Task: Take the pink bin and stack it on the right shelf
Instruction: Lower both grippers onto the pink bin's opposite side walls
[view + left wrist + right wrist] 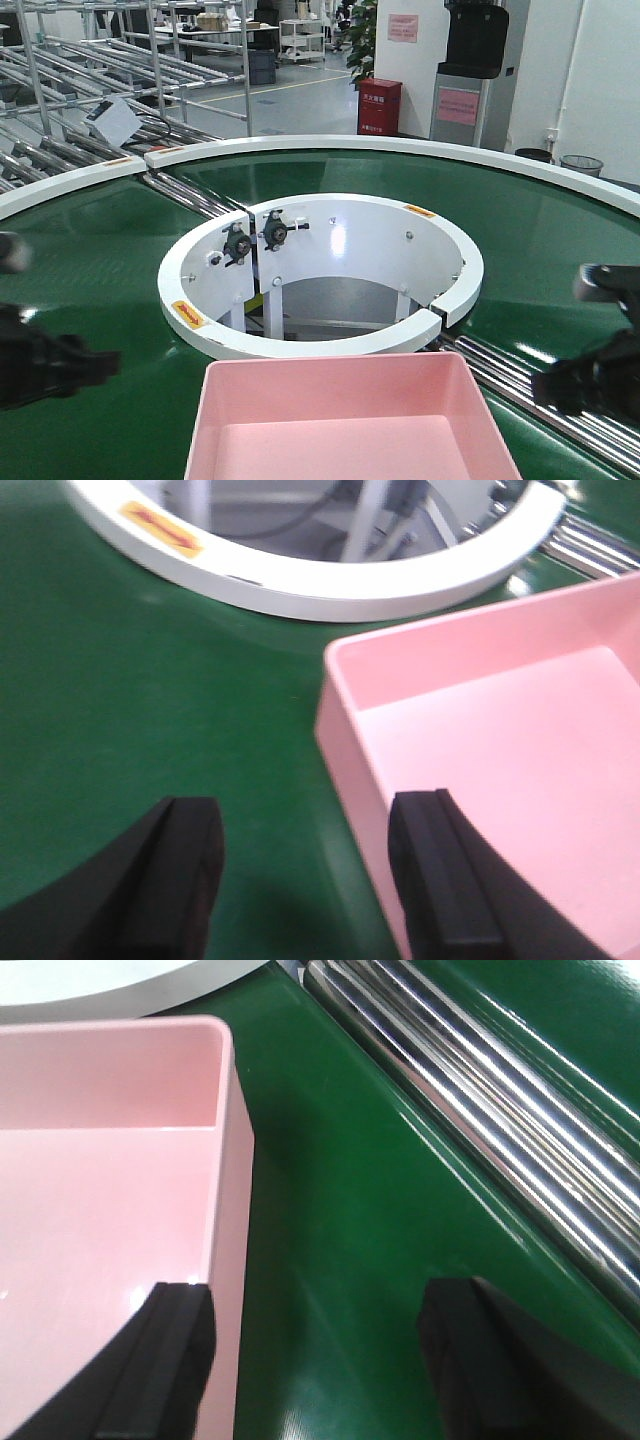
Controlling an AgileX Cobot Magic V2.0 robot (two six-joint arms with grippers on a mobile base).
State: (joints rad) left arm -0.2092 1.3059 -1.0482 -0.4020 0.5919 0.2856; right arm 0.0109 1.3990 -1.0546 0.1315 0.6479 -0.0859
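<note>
Jaws apart on both sides: your left pincer [305, 825] and right pincer [320, 1305] each hang off to 1 side of the pink bin [340, 392], green belt [100, 265] beneath the outer jaw.

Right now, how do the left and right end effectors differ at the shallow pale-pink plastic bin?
The left end effector hangs off to the left of the shallow pale-pink plastic bin; the right end effector hangs off to its right. Outside the left lies green conveyor belt; outside the right, belt then shiny steel rollers. Both are open.
</note>
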